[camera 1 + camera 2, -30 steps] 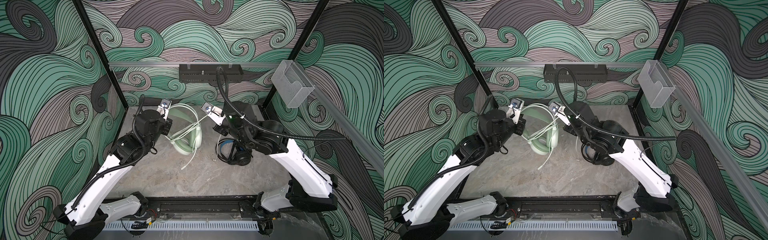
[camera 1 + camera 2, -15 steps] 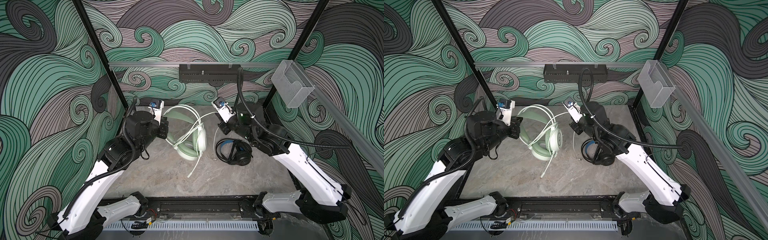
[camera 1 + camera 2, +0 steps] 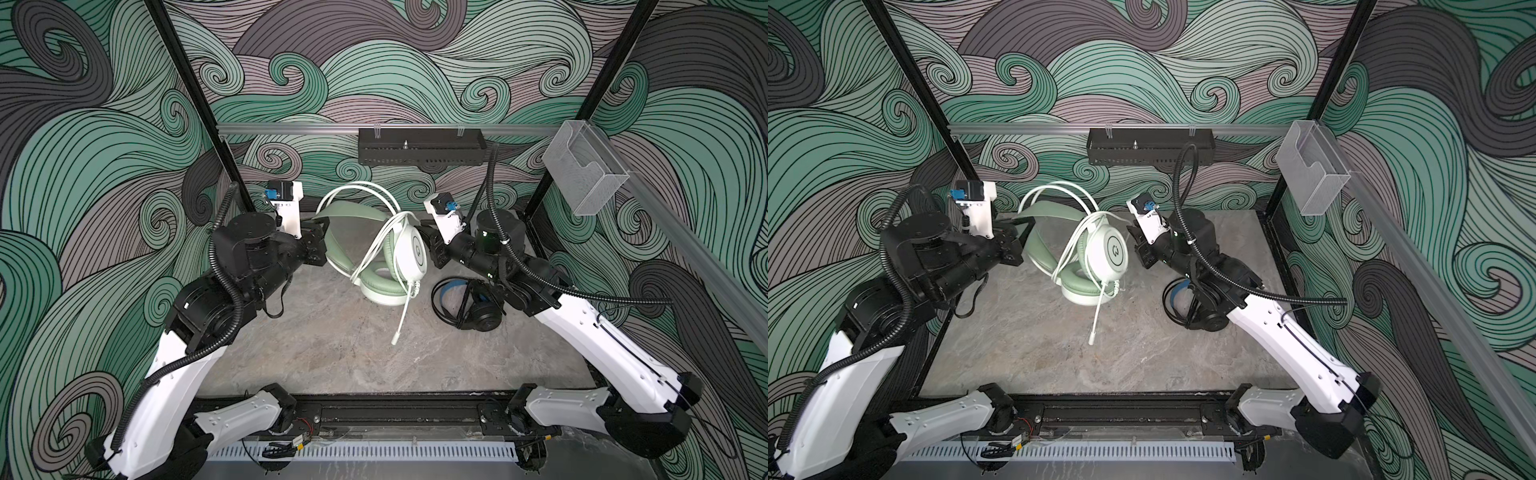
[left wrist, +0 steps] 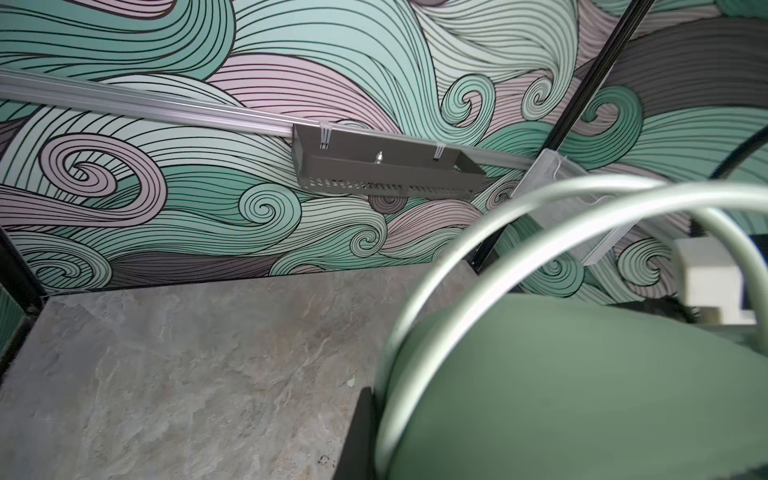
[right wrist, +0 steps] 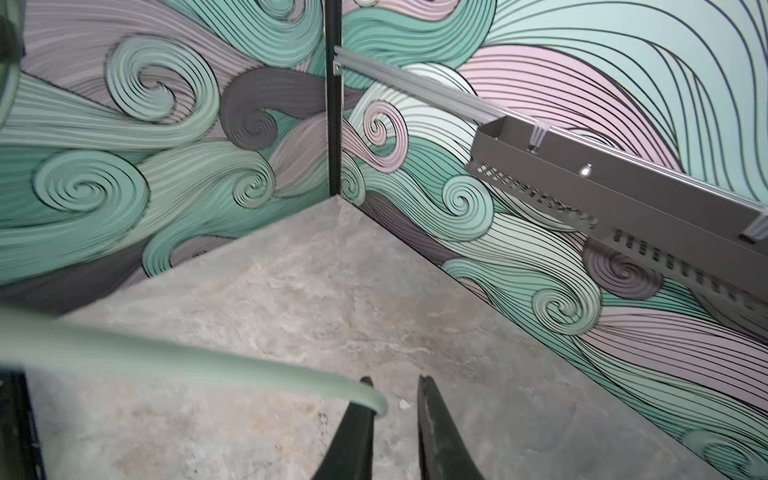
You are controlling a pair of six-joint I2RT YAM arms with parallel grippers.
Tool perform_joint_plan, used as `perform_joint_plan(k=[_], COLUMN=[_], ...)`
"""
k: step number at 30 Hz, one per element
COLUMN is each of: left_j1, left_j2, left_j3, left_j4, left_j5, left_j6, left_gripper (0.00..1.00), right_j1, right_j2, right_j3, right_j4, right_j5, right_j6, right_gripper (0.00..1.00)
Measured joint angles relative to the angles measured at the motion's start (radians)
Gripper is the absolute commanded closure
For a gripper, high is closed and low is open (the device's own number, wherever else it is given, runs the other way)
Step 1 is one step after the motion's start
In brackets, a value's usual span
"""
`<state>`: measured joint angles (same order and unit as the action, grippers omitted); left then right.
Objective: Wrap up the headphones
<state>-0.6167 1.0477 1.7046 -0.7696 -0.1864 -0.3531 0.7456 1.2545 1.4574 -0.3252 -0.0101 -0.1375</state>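
The mint-green and white headphones (image 3: pixel 409 255) (image 3: pixel 1113 251) are held up in the air above the table in both top views. Their white cable (image 3: pixel 374 249) loops over the upper ear cup, and its free end hangs toward the table. My left gripper (image 3: pixel 320 245) (image 3: pixel 1017 245) is shut on the green headband (image 4: pixel 582 374), which fills the left wrist view. My right gripper (image 3: pixel 428 245) (image 5: pixel 395 380) sits just right of the white ear cup, jaws a little apart with nothing between them. The cable (image 5: pixel 208 365) lies across the outside of one fingertip. The black headphones (image 3: pixel 469 303) (image 3: pixel 1187 307) lie under the right arm.
A black perforated basket (image 3: pixel 419 151) hangs on the back rail, and a clear plastic holder (image 3: pixel 582 174) sits on the right rail. Black frame posts and patterned walls close in the grey stone table (image 3: pixel 332 353) on three sides.
The left arm has lifted its gripper, still holding the headband, and the mint headphones have turned more upright. The right gripper's jaws have parted and the cable has slipped out from between them.
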Motion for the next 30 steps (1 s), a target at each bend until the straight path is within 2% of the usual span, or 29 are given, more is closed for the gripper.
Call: perform_joint_plan(k=[10, 17, 30], left_j1=[0.0, 0.003, 0.014], left_j2=[0.011, 0.011, 0.031], left_j3=[0.006, 0.004, -0.002], left_j4=[0.047, 0.105, 0.175], left_j5=[0.075, 0.09, 0.11], left_j6=[-0.176, -0.27, -0.369], left_gripper=[1.0, 1.0, 1.0], right_j1=[-0.004, -0.005, -0.005], right_j2=[-0.013, -0.034, -0.015], right_j3=[-0.104, -0.25, -0.359], right_j4=[0.224, 0.322, 0.394], right_j5=[-0.183, -0.24, -0.306], right_j6=[0.138, 0.253, 0.32], right_gripper=[0.7, 0.72, 0.78])
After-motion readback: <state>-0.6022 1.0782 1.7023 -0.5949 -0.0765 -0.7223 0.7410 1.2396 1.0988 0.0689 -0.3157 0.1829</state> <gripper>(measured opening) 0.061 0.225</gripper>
